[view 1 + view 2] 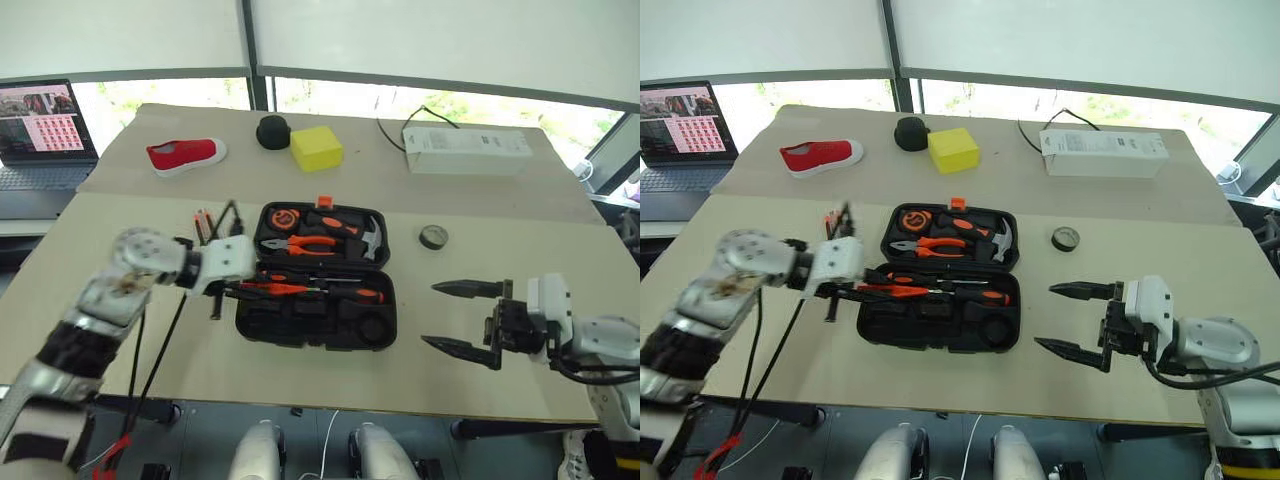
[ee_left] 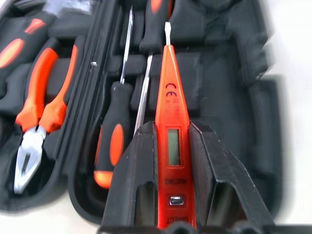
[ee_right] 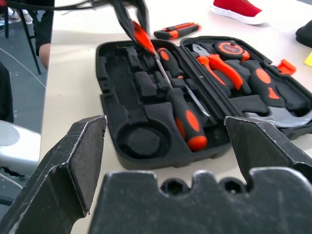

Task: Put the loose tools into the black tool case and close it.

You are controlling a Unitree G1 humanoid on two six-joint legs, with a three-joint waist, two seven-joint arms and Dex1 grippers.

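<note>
Now | black tool case (image 1: 250,325) open: 2 screwdrivers (image 3: 183,114) | left fingers (image 2: 131,180) clamp tester (image 2: 171,141) | right fingers (image 3: 78,161) spread, empty

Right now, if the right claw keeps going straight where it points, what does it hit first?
Probably the black tool case: the open right claw points across bare table at the case's near half, where two screwdrivers lie. Depth is unclear; it may pass above the rim.

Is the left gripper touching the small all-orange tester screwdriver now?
Touching. In the left wrist view the left gripper has its black jaws pressed on both sides of the small all-orange tester screwdriver, no gap.
</note>
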